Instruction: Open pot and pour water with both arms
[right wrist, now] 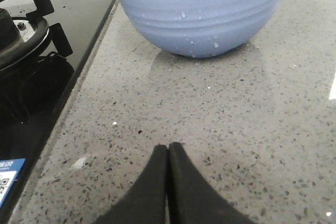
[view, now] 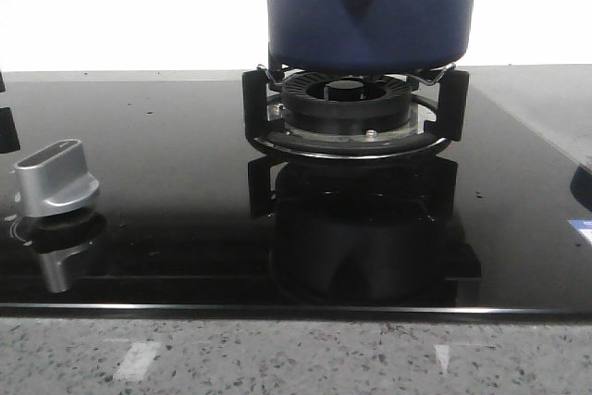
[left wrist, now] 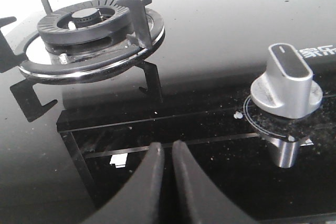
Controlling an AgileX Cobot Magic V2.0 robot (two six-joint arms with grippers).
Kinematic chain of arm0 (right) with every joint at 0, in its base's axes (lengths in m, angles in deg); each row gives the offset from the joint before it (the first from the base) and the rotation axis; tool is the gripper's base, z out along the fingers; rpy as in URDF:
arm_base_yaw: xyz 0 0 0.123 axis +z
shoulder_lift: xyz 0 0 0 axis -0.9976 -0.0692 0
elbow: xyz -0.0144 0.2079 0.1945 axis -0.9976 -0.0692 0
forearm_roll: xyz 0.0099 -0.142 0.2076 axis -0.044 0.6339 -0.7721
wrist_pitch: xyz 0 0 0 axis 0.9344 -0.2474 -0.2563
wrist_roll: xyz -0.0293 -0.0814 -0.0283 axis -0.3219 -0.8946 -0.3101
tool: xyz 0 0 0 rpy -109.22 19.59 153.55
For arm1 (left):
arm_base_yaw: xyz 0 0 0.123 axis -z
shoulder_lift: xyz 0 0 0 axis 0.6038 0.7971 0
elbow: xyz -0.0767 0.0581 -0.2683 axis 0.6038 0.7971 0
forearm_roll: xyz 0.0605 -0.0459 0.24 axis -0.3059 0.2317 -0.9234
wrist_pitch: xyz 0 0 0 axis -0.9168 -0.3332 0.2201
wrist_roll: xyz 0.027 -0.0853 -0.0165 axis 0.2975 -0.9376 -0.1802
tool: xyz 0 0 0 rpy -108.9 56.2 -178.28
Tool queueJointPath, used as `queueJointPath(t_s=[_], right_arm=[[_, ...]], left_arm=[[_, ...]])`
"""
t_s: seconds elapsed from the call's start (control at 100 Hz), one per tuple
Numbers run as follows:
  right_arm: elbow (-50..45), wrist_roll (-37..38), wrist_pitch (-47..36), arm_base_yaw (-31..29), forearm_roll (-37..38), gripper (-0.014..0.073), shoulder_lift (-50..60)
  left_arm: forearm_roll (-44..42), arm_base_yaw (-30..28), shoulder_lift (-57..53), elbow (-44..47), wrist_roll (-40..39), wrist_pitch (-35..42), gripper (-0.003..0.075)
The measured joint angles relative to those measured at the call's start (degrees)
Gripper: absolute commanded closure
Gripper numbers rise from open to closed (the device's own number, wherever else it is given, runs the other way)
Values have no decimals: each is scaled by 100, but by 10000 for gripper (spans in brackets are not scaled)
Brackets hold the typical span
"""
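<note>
Backdrop blown out white in front and left wrist views. Glossy black glass cooktop mirrors the black burner ring and silver metal knob. Speckled grey stone surface evenly lit, soft shadow under the pale blue ribbed bowl. Close claw tips slightly soft.

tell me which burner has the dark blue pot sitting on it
The black ring burner in the front view carries the dark navy-blue pot; the other black burner, in the left wrist view, stands bare.

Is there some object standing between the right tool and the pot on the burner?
Nothing visible does. The right tool is shut over bare speckled counter. Toward the pot lies only the glass stovetop. The blue bowl stands on the counter, off that path.
</note>
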Motion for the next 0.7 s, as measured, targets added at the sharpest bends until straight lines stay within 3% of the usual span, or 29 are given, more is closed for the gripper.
queueJointPath(t_s=[0.52, 0.59, 0.7], right_arm=[[0, -10, 10, 0, 68, 662, 0], [0, -10, 10, 0, 614, 662, 0], [0, -10, -25, 0, 2225, 662, 0]], left_arm=[[0, 0, 0, 0, 0, 0, 741], [0, 0, 0, 0, 0, 0, 740], [0, 0, 0, 0, 0, 0, 741]])
